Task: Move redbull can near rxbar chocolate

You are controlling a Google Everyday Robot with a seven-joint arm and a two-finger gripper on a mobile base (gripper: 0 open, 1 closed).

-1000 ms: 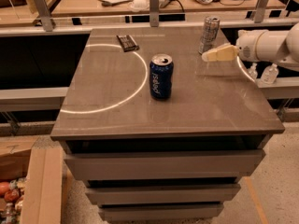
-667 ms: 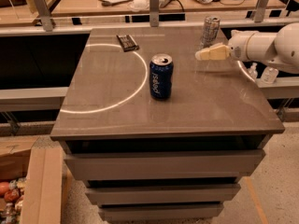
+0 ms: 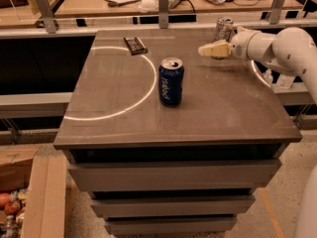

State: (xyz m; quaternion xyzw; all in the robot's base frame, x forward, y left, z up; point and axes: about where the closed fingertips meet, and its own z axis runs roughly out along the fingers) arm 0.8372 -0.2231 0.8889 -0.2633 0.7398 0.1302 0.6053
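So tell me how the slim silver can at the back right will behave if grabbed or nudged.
The redbull can is tall, narrow and upright, so a high push would likely tip it. Its round metal side would probably roll once down and may slide on the smooth tabletop. The gripper hovers across its lower part.

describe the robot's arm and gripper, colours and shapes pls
The arm is glossy white, made of smooth, rounded, bulbous segments, with no cables visible. The gripper, over the back right of the table beside the redbull can, is a paler cream-tan and tapers to a narrow tip.
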